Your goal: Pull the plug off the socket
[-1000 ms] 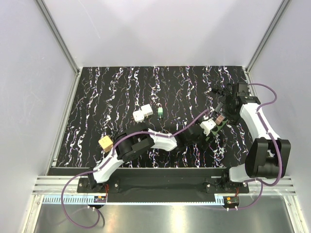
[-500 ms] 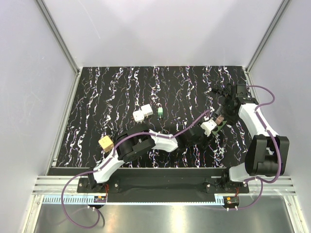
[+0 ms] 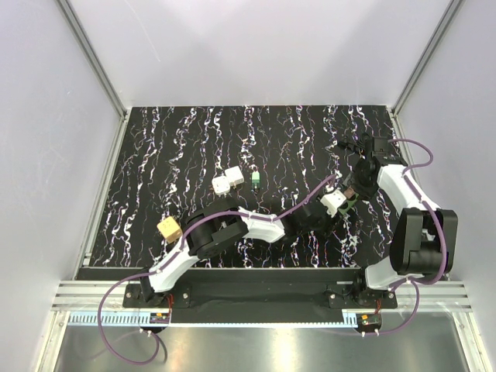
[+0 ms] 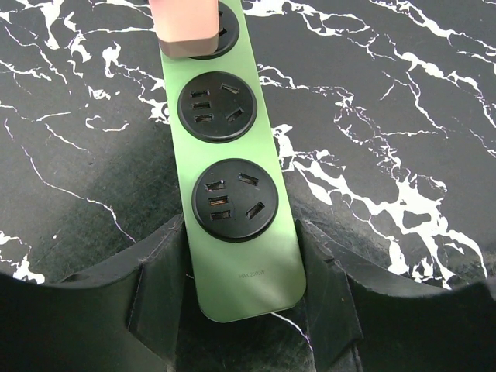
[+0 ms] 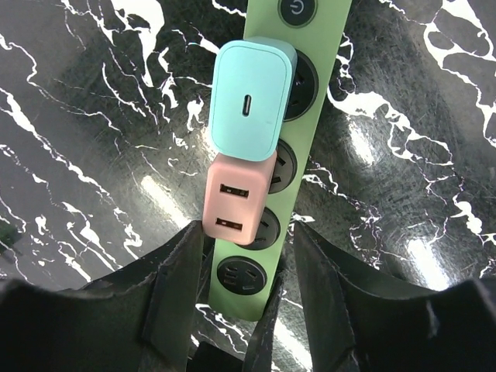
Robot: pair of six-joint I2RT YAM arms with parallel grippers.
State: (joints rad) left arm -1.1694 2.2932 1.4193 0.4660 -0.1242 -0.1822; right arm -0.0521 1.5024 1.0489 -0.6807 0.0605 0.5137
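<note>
The socket (image 4: 236, 194) (image 5: 306, 116) (image 3: 353, 198) is a green strip lying flat at the right of the mat. My left gripper (image 4: 240, 267) (image 3: 327, 209) is shut on its near end, a finger pressed against each long side. Two plugs stand in it side by side: a pink plug (image 5: 236, 201) (image 4: 184, 27) (image 3: 350, 188) with two USB slots and a teal plug (image 5: 249, 101). My right gripper (image 5: 246, 232) (image 3: 358, 180) is open astride the pink plug. Its left finger (image 5: 182, 263) touches the plug's corner. Its right finger (image 5: 318, 271) stands a little apart.
Two white cubes (image 3: 227, 180), a small green adapter (image 3: 254, 180) and a yellow block (image 3: 168, 228) lie on the marbled mat to the left. White walls and metal posts close off the back and sides. The socket's power button (image 5: 296, 9) sits beyond the teal plug.
Both grippers have narrowed. The left has closed onto the socket's end. The right wrist has come down slightly over the pink plug.
</note>
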